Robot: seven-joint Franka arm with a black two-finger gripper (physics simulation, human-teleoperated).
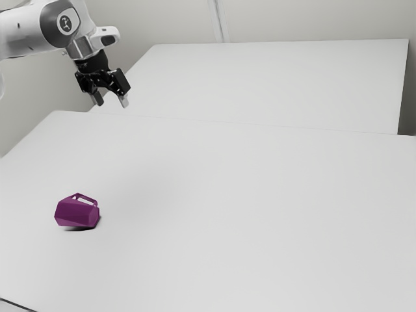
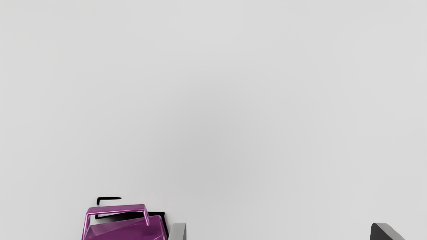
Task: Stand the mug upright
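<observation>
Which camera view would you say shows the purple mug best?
The exterior view: the whole mug is in frame there, lying on its side on the table. The wrist view gives a closer look at the handle, but its edge cuts off part of the mug.

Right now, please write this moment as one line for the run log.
black two-finger tool: open, empty, raised | purple faceted mug: on its side on pale table, handle up | contact: none | upright: not yet

A plain, lab-like room; pale walls [image 1: 292,19], a broad white table [image 1: 227,221], a robot arm [image 1: 27,30].
</observation>
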